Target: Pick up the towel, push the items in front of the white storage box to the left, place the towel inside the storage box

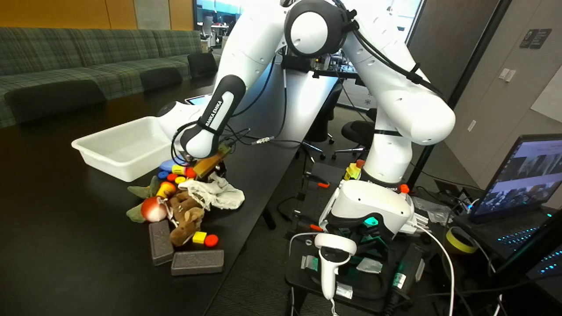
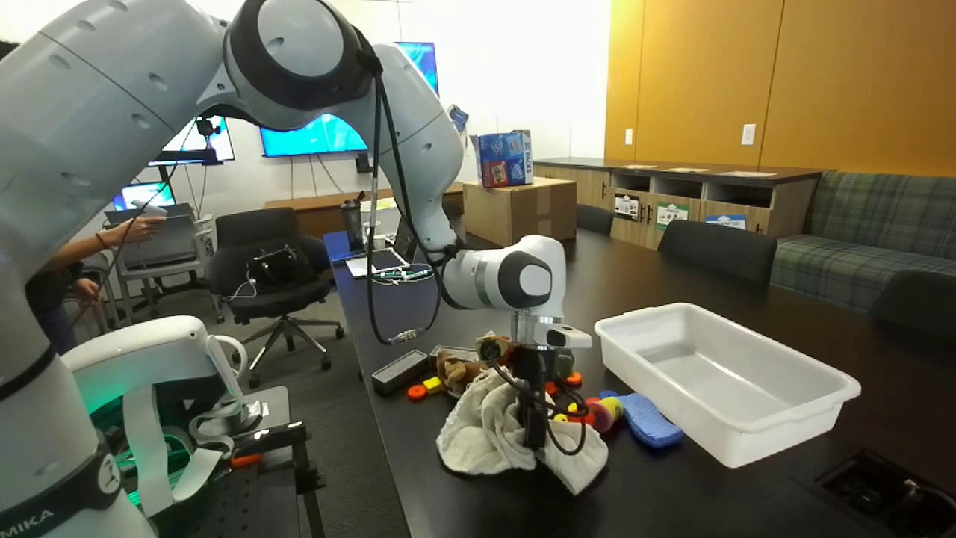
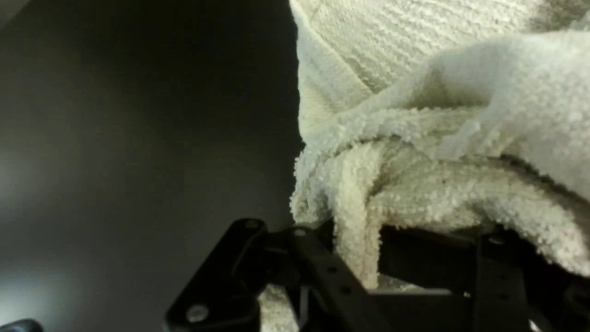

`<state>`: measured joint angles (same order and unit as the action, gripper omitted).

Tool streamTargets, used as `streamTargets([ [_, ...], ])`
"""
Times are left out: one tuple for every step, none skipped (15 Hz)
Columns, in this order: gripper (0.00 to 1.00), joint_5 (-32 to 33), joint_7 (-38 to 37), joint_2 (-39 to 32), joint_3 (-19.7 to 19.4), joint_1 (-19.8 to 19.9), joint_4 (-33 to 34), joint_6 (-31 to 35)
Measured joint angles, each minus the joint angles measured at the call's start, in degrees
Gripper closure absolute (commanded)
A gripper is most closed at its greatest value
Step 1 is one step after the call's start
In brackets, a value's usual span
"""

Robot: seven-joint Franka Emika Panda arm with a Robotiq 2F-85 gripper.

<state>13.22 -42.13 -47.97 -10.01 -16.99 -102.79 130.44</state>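
Observation:
The towel, a rumpled off-white cloth, lies bunched on the dark table at the foot of the toy heap. My gripper slants down into it and is shut on a fold. In the wrist view a strip of the towel runs between the black fingers, whose tips the cloth hides. The white storage box stands upright, with nothing in it. Among the items by its near side are a blue sponge-like piece, a red and white toy radish, a brown plush toy and small coloured cylinders.
Two dark grey blocks lie at the far end of the heap from the box. A black cable loops beside the gripper. The table edge runs close to the towel. A cardboard box stands farther back, and a socket sits beside the box.

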Motion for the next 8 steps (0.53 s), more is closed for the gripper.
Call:
streamTargets([
  [0.86,-0.66,-0.08,0.05,1.5,-0.44,0.32,-0.38],
  [0.85,-1.24,-0.11,0.06,2.93,-0.87,0.6,-0.51],
  [0.86,-1.75,-0.13,0.06,4.34,-1.32,0.85,-0.52],
  [0.86,-2.34,-0.13,0.07,5.59,-1.79,1.1,-0.52],
  [0.86,-2.85,-0.13,0.06,6.71,-2.26,1.33,-0.41],
  [0.86,-3.34,-0.13,0.07,7.68,-2.66,1.58,-0.32],
  [0.86,-3.72,-0.13,0.06,8.48,-2.98,1.83,-0.01],
  [0.86,-4.15,-0.11,0.07,9.16,-3.23,2.06,0.45],
])
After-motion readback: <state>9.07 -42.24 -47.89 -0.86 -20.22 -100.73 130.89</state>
